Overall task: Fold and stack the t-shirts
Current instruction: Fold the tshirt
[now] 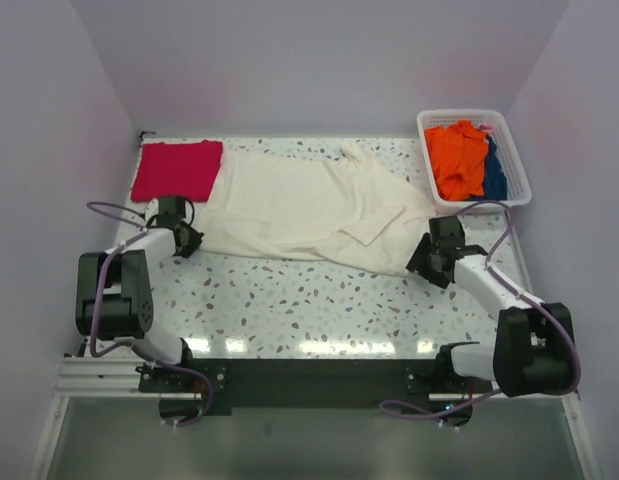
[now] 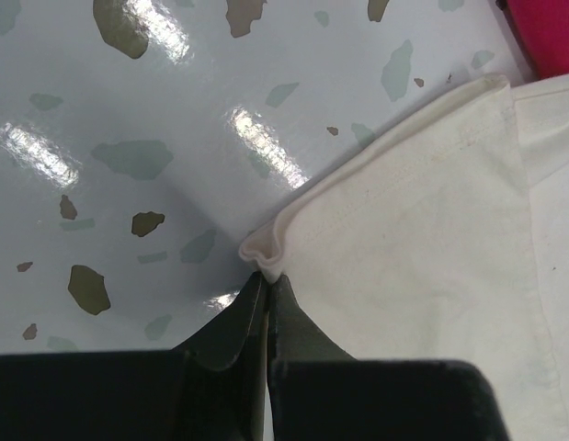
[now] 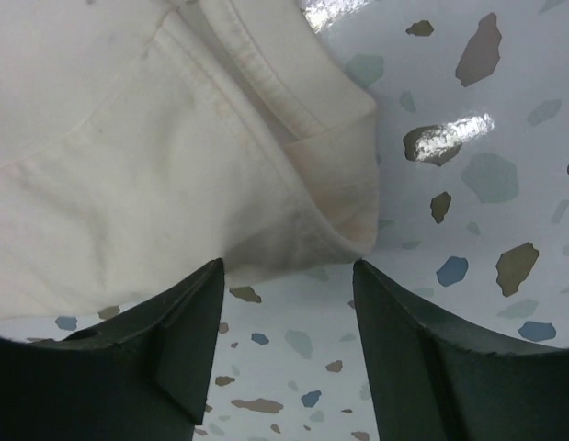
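You had the crimson-pink t-shirt (image 1: 177, 170) folded at the far-left corner of the table (image 1: 289, 310); count that one done. The cream-white t-shirt (image 1: 299, 205) lay unfolded across the middle, just beside it. Your left gripper (image 2: 266, 280) pinched its hem corner, fingers pressed together on cloth. Your right gripper (image 3: 289, 266) hung spread at the opposite edge, holding nothing. Remaining: fold the cream shirt, then stack.

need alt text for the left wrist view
The left end effector, shut, pinches a hemmed corner of the large cream-white cloth t-shirt on the glossy speckled table; a crimson-pink cloth t-shirt peeks in at top right.
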Tool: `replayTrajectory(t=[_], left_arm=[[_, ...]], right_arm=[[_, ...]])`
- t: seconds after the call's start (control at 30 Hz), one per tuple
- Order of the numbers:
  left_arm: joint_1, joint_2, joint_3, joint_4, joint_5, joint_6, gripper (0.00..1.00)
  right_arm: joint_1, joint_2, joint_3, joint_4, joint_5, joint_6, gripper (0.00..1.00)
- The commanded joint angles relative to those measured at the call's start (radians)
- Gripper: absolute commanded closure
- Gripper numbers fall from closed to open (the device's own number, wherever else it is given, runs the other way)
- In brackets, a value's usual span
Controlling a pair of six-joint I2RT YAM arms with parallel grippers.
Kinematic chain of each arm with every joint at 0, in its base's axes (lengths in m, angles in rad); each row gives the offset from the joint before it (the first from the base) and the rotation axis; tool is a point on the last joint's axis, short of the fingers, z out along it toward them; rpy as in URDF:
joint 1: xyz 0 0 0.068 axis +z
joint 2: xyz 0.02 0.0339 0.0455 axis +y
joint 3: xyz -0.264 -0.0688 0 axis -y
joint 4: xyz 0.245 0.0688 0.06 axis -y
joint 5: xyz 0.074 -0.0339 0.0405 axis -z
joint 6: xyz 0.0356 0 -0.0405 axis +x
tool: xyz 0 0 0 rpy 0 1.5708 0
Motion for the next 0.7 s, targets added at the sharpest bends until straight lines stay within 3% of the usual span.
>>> replayTrajectory(t=[0.0, 0.07, 0.17, 0.2, 0.3, 0.67], left_arm=[[0.0, 0.012, 0.027, -0.036, -0.051, 0.023, 1.0], [0.002, 0.003, 0.032, -0.047, -0.057, 0.037, 1.0], [0.002, -0.009, 0.033, -0.067, -0.077, 0.048, 1.0], [0.003, -0.014, 0.035, -0.072, -0.088, 0.051, 1.0], [0.006, -0.037, 0.03, -0.086, -0.11, 0.063, 1.0], [0.012, -0.144, 0.01, -0.188, -0.174, 0.083, 1.0]], right_arm=[[-0.011, 0.041, 0.025, 0.079, 0.05, 0.014, 0.43], [-0.011, 0.062, 0.037, 0.096, 0.042, 0.011, 0.5], [-0.011, 0.096, 0.06, 0.095, 0.055, -0.006, 0.73], [-0.012, 0.099, 0.074, 0.081, 0.067, -0.012, 0.87], [-0.018, 0.044, 0.111, -0.008, 0.099, -0.044, 1.0], [-0.074, -0.197, 0.14, -0.228, 0.07, -0.084, 1.0]])
